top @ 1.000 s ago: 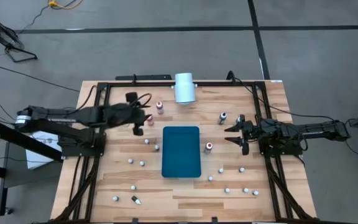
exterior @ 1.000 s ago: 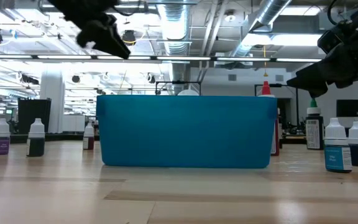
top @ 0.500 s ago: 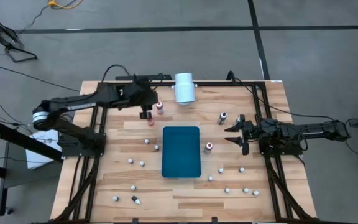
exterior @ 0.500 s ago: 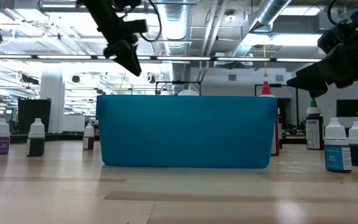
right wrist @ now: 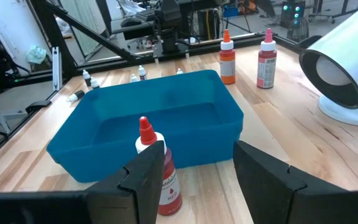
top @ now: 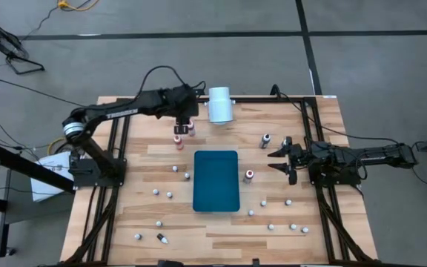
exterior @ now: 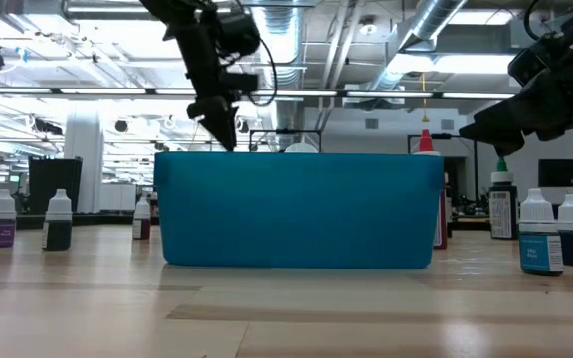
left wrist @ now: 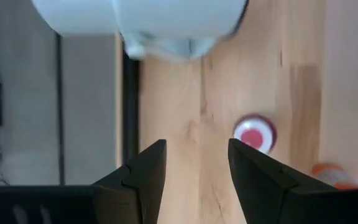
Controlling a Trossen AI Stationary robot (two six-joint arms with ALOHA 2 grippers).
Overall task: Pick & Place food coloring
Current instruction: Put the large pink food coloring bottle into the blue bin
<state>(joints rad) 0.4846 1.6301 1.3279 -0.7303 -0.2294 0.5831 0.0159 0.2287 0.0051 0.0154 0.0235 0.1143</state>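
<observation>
L gripper [top: 183, 123] open, empty, above red bottle [top: 190, 128] near white cylinder [top: 220, 104], lined up to grasp | R gripper [top: 282, 160] open, empty, parked beside bin [top: 216, 181]

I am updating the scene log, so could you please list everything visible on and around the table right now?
Blue rectangular plastic bin: one, table centre.
Large white cylinder: one, lying at the far edge.
Tall food coloring bottles: two, one red-bodied and one orange-bodied, side by side beyond the bin, under the left gripper.
Red-capped bottle: one, just right of the bin.
Dark-bodied bottle: one, far right.
Small whitish bottles: many, scattered left, right and near side.
Wooden table: one, pale.
Left gripper: open, above the red and orange bottles.
Right gripper: open, waiting at the right side.
</observation>
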